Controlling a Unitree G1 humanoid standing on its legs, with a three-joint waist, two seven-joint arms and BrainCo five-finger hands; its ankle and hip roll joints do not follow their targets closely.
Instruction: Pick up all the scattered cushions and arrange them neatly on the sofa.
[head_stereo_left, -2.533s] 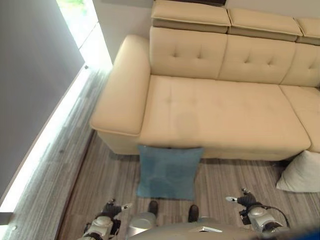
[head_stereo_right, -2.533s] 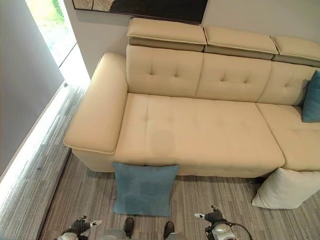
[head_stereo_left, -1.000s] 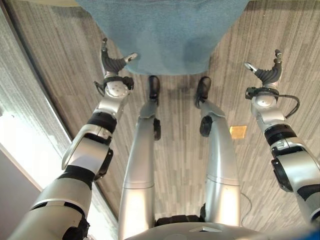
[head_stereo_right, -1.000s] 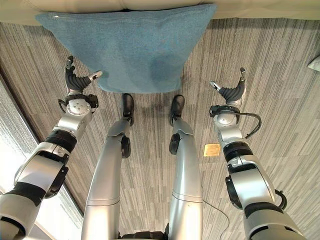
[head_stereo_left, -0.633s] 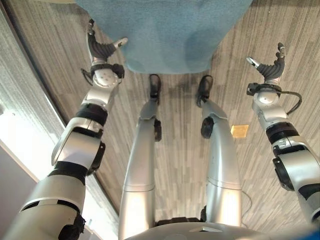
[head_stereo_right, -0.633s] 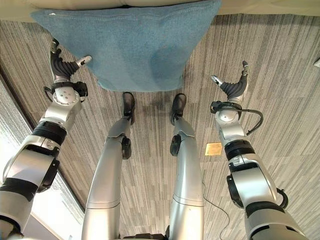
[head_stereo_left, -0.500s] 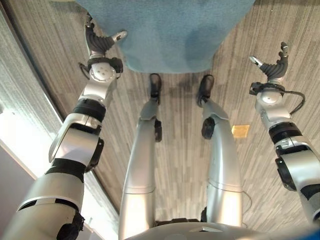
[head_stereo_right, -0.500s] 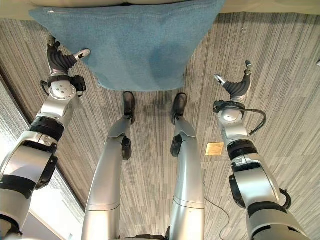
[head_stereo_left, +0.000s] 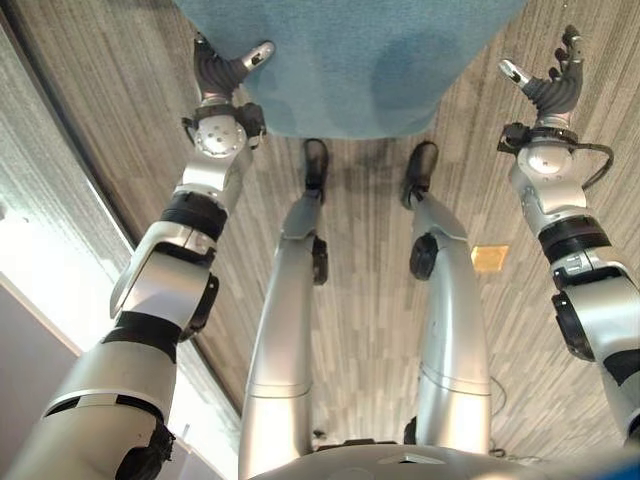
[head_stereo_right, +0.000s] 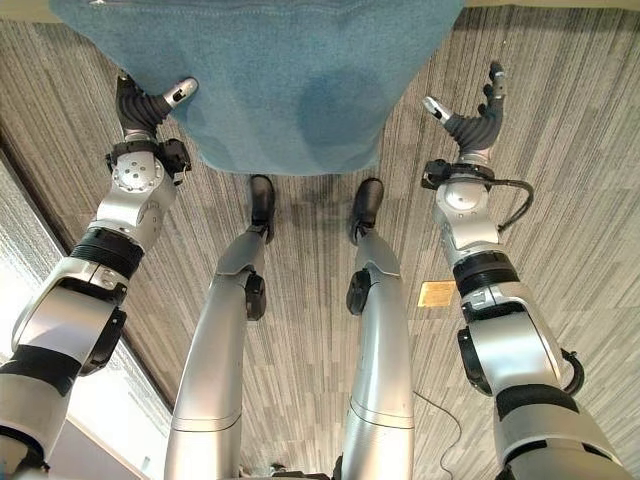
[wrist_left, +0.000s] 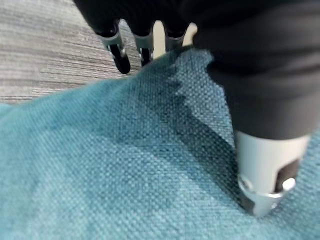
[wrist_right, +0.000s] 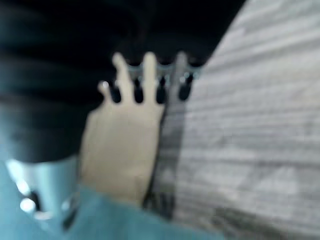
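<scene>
I'm looking down at striped grey carpet (head_stereo_right: 560, 200), where a small yellow tag (head_stereo_right: 437, 293) is lying beside my right arm. Further out, my left hand (head_stereo_right: 143, 110) is reaching with fingers spread and thumb lying over the blue cushion (head_stereo_right: 270, 80) at its left edge, closer in than half a second ago. My right hand (head_stereo_right: 468, 122) is hovering spread and empty beside the cushion's right side, having come forward too. The cushion is standing on the carpet, leaning against the beige sofa (wrist_right: 125, 150) base
</scene>
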